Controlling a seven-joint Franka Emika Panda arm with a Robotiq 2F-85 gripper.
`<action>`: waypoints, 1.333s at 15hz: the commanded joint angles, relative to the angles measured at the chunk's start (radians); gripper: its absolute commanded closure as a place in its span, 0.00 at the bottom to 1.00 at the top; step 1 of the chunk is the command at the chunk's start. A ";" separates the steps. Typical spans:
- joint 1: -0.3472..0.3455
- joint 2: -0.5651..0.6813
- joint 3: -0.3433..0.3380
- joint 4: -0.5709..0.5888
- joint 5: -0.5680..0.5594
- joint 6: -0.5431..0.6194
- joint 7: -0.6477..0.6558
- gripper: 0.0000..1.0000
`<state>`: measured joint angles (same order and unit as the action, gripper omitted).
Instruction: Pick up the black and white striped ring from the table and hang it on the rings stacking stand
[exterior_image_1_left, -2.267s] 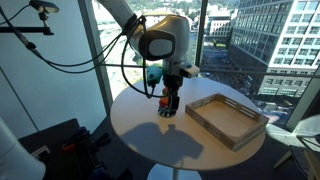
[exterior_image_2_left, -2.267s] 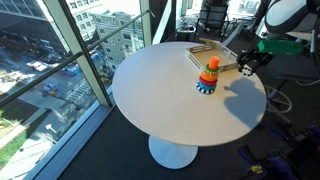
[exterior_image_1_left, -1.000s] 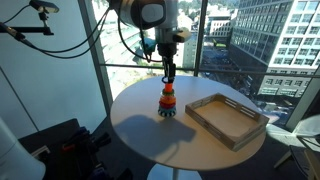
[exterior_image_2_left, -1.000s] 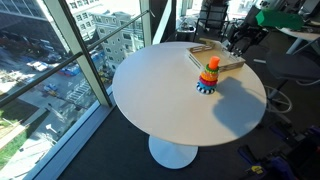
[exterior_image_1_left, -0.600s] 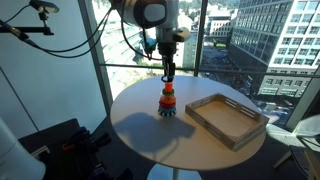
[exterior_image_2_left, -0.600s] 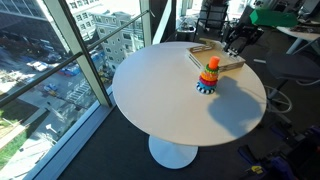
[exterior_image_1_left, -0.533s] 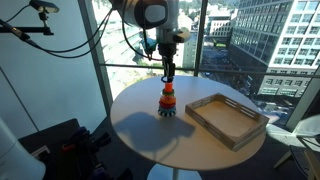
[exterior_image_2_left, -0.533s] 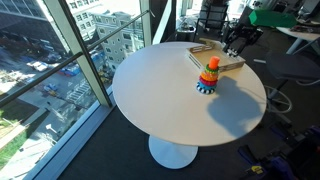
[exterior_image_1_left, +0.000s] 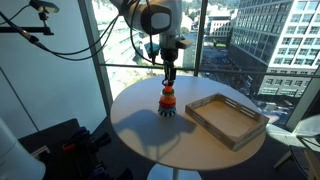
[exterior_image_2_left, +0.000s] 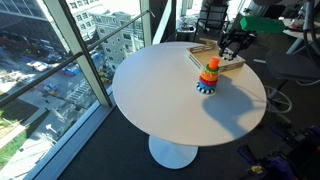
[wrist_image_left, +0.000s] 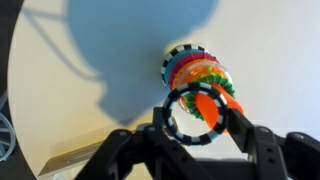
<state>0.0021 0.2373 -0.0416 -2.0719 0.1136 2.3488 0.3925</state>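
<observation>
My gripper (wrist_image_left: 197, 118) is shut on the black and white striped ring (wrist_image_left: 197, 140), its fingers pinching the ring's two sides. The ring is held level in the air right above the rings stacking stand (wrist_image_left: 200, 72), whose orange tip shows through the ring's hole. The stand is a cone of coloured rings on a striped base, standing on the white round table (exterior_image_1_left: 140, 135). In one exterior view the gripper (exterior_image_1_left: 169, 78) (exterior_image_2_left: 229, 50) hangs just above the stand (exterior_image_1_left: 168, 104) (exterior_image_2_left: 209, 76).
A rectangular wooden tray (exterior_image_1_left: 227, 118) (exterior_image_2_left: 203, 48) lies on the table close beside the stand. The table (exterior_image_2_left: 170, 110) stands next to tall windows. Cables and gear hang at the left of an exterior view (exterior_image_1_left: 40, 40).
The gripper has risen from beside the stand to above it, carrying the ring. In the last half second it shifted slightly, closer over the stand's tip.
</observation>
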 joint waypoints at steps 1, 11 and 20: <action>0.000 0.033 0.009 0.051 0.042 -0.034 -0.012 0.59; 0.011 0.068 0.015 0.082 0.048 -0.014 -0.003 0.59; 0.030 0.111 0.008 0.127 0.024 -0.026 0.021 0.59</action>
<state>0.0206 0.3191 -0.0261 -1.9919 0.1479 2.3490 0.3915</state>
